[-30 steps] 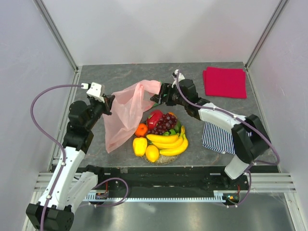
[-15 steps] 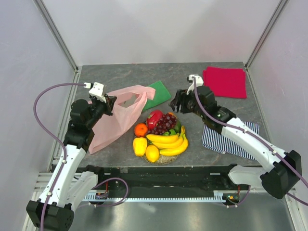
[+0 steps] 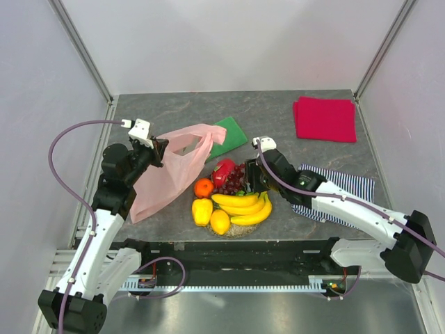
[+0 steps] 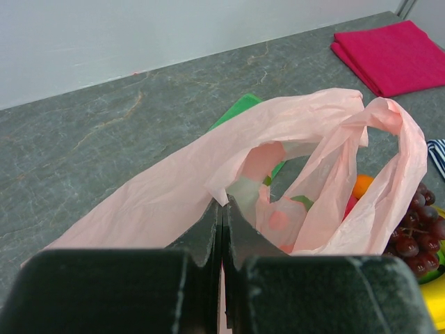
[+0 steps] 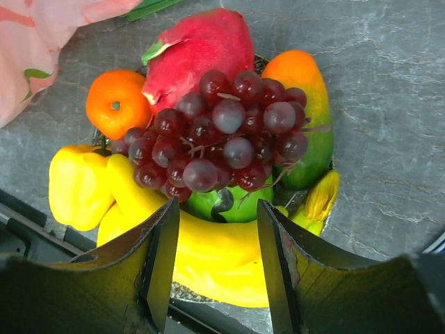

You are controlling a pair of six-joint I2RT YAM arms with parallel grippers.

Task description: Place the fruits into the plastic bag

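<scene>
The left tool [image 3: 158, 147] is pinching the plastic bag [image 3: 170, 177] near its mouth. In the left wrist view its fingers [image 4: 208, 233] are pressing together with only the thin pink film between them. The bag is hanging from that grip and trailing down onto the bench [image 3: 181, 111], just left of the plate [image 3: 243, 227]. Its mouth is gaping toward the fruits, and one loop handle [image 4: 400, 149] is arching up on the far side. Pink and green printed patches are showing through the film [image 4: 278, 219], but they are too crumpled to read as writing.

The right tool [image 3: 254, 179] is hovering low over the plate with its jaws half open and gripping nothing. In the right wrist view the right tool [image 5: 219, 209] is framing the banana bunch [image 5: 208, 257] and a green piece [image 5: 240, 205], just below the grapes [image 5: 222, 139].

All the fruits are sitting heaped on the plate, outside the bag:
- The grapes are lying on top in the middle.
- A red piece [image 5: 201, 49] is lying behind the grapes.
- A small orange [image 5: 117, 103] is sitting on the side nearest the bag.
- A yellow pepper [image 5: 76, 184] is sitting beside the bananas.
- An orange-and-green mango [image 5: 306, 104] is lying on the far side from the bag.
- A lemon [image 3: 220, 221] is sitting at the near rim.

A green cloth [image 3: 229, 137] is lying behind the bag. A red cloth [image 3: 325, 118] is lying at the far right corner. A striped cloth [image 3: 334, 191] is lying under the right arm.
</scene>
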